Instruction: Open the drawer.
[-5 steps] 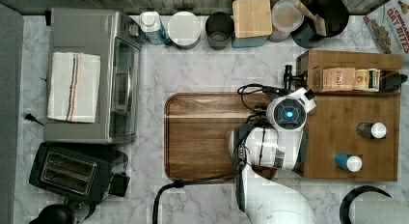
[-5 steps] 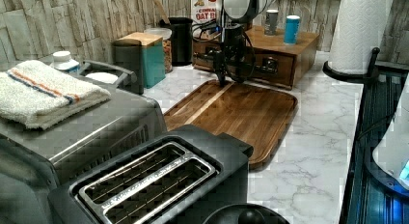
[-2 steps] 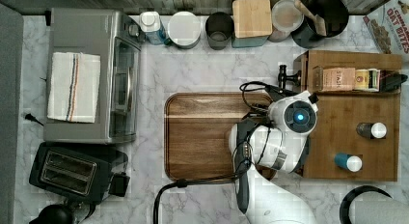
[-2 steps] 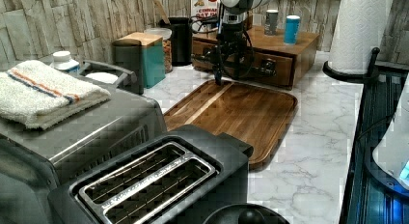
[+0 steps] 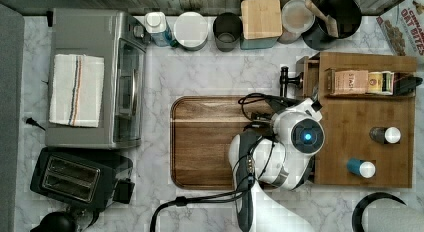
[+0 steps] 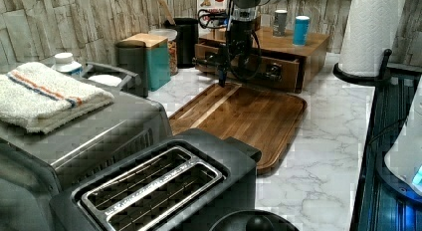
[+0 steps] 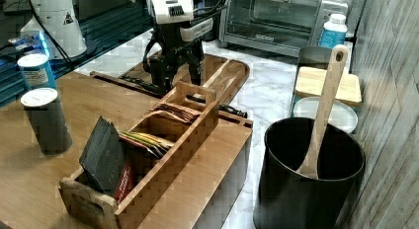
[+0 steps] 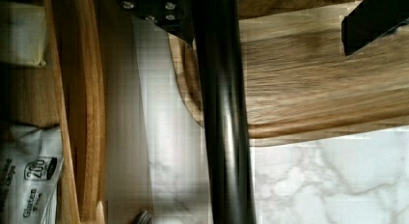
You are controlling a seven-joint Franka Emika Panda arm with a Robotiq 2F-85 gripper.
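The drawer (image 6: 259, 67) of the wooden cabinet (image 5: 370, 142) stands pulled out a short way, and packets show inside it (image 8: 29, 185). Its long black bar handle (image 8: 224, 113) runs between my gripper's fingers (image 8: 159, 11), close against one of them and well apart from the other. My gripper (image 6: 220, 77) hangs open around the handle (image 7: 220, 108), in front of the drawer face. In the right view the gripper (image 7: 177, 81) points down over the handle's middle. The top view has the handle (image 5: 285, 82) sticking out to the cabinet's left.
A dark rounded-corner wooden board (image 5: 210, 142) lies right in front of the drawer. On the cabinet top stand a wooden caddy of tea packets (image 7: 148, 160) and two cans (image 5: 385, 135). Canisters (image 5: 260, 17), a toaster oven (image 5: 95, 77), a toaster (image 6: 149, 191) and a paper towel roll (image 6: 368, 32) ring the counter.
The gripper has moved to the left view's left with the handle between its fingers. The drawer has slid a little farther out of the cabinet.
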